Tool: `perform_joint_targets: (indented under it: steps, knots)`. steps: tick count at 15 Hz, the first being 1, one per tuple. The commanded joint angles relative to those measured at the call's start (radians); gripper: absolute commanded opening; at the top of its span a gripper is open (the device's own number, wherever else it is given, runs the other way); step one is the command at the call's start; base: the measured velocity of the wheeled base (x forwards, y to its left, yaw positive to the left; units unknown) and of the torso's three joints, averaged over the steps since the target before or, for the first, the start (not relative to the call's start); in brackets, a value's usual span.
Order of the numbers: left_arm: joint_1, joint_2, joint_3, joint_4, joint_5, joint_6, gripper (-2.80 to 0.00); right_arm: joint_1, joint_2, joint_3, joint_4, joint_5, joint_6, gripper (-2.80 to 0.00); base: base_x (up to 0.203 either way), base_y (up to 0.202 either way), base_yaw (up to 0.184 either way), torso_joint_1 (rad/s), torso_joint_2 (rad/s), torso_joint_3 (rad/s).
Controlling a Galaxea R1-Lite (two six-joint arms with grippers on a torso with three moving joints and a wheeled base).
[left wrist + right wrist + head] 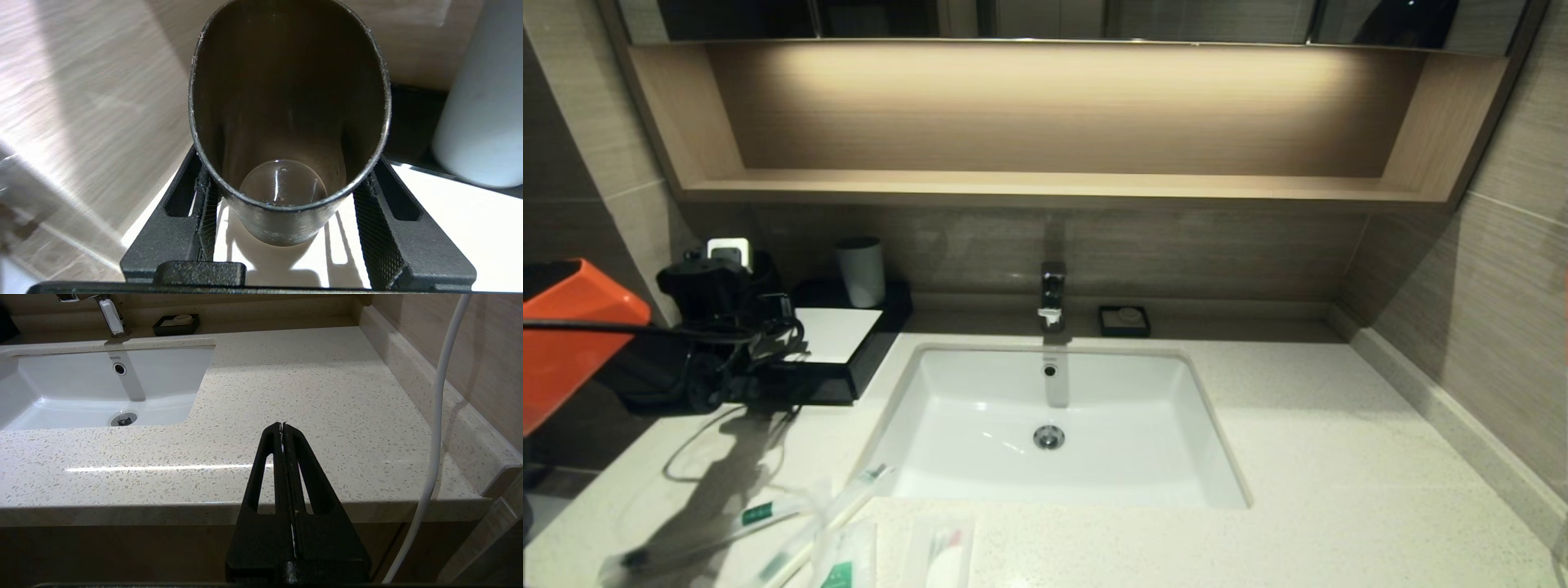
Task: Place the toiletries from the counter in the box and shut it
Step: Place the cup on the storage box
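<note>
My left gripper (286, 228) sits over the back left of the counter (1339, 457), above the box (837, 333), and its fingers (367, 204) are pinched on the dark cup (286, 122). The wrist view looks straight down the cup's mouth to its glossy round bottom, with the box's white top panel just beneath. The cup looks rigid, thin-walled and smooth, so I judge it could slip or tip if my hold eases while it is off the panel. The white cup (861, 271) stands just beside it at the back of the box.

The box itself is low, black and stiff. I cannot make out its drawer front behind my arm, so I would find the notch before pulling.

The toiletries lie at the front edge of the counter, in front of the sink (1054, 425), well apart from the box. The toothbrush packets (768, 514) are long, thin and lie crossed. Beside them come the green-marked sachet (845, 563) and the packet with the white round piece (943, 559). All look featherlight, slick and crinkly in their clear wrap. I would pinch each across its middle, on the stiffer contents and not the loose film. The crossed packets may drag one another.

My right gripper (282, 428) hangs off the counter's front edge on the right, fingers pressed together on nothing.
</note>
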Motion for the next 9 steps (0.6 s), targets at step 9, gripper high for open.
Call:
perform_joint_targets:
  steps: [9]
  knots:
    - [-0.019,0.076,-0.246,0.163,-0.007,-0.094,-2.80,0.001,0.001,0.000,-0.001,0.000,0.001,-2.80,0.000,0.000,0.000,0.000,0.00,0.000]
